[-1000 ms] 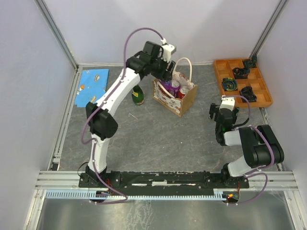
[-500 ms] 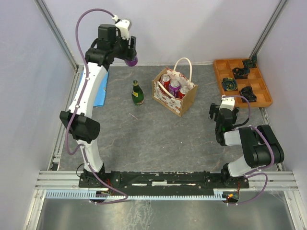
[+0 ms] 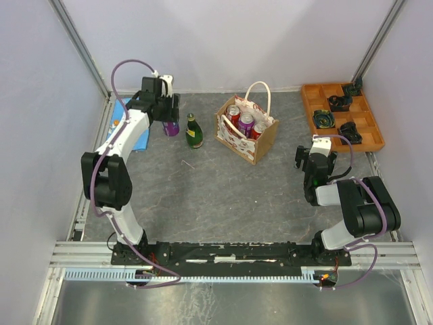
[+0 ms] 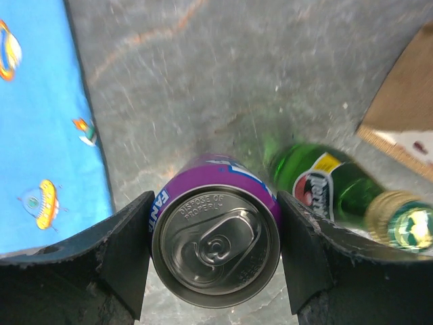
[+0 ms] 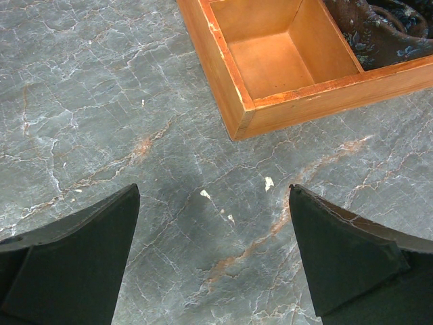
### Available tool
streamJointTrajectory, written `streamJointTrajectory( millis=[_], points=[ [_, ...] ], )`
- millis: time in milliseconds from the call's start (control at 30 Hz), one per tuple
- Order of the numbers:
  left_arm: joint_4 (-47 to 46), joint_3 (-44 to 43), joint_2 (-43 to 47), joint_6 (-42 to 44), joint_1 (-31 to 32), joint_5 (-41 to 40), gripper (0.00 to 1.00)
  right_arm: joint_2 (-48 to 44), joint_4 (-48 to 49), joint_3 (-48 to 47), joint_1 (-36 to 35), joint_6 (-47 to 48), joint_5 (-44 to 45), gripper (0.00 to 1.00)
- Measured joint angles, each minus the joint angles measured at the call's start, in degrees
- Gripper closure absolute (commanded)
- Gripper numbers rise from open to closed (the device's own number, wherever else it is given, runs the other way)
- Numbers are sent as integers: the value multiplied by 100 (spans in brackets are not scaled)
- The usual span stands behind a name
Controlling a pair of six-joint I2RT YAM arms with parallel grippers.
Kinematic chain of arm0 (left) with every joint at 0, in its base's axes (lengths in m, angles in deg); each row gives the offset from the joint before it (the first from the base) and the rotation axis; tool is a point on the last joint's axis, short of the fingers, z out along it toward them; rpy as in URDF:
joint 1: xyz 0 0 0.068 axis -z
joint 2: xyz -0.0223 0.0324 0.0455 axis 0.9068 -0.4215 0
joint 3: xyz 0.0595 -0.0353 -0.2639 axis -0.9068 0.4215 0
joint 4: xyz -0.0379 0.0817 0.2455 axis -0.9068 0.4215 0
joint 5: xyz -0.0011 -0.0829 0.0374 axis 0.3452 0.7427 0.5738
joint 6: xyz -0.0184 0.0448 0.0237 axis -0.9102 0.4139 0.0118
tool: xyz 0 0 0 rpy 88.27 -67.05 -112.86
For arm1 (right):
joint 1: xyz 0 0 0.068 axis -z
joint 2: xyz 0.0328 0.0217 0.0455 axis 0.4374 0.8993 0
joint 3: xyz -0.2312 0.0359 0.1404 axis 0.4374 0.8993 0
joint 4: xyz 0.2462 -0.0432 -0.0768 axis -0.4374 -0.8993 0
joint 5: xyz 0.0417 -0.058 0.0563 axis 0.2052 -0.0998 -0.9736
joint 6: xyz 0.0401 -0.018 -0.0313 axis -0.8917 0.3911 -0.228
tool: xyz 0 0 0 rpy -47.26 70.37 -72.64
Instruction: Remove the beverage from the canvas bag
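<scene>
While the left gripper (image 4: pixel 216 254) grasps a purple can (image 3: pixel 171 128), the bag (image 3: pixel 237 143) holds three cans (image 3: pixel 245 123). Right gripper (image 5: pixel 213 250) released; the two-o'clock tray (image 3: pixel 306 105) holds dark parts (image 3: pixel 323 119).

On my far right I see the orange compartment tray (image 3: pixel 306 103) sitting on the grey, marble-veined bench (image 3: pixel 223 196). Four dark items lie in separate compartments, one of them a coiled piece (image 3: pixel 325 119) with a blue-green pattern. From the right wrist I get one tray corner (image 5: pixel 304 112). Far left lies a blue cloth (image 4: pixel 40 122) printed with small cartoon figures. A pale sliver (image 3: pixel 187 164) lies mid-bench.
</scene>
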Motion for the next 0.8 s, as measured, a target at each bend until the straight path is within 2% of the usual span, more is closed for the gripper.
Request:
streamJointTrajectory(
  millis=[233, 700, 800],
  points=[
    [-726, 1353, 271, -343, 2, -61, 97, 0, 0, 0, 0, -2, 0, 1],
    [-1801, 2306, 431, -479, 11, -345, 97, 0, 0, 0, 0, -2, 0, 1],
    [-1843, 2393, 428, -479, 11, -380, 92, 0, 0, 0, 0, -2, 0, 1]
  ],
)
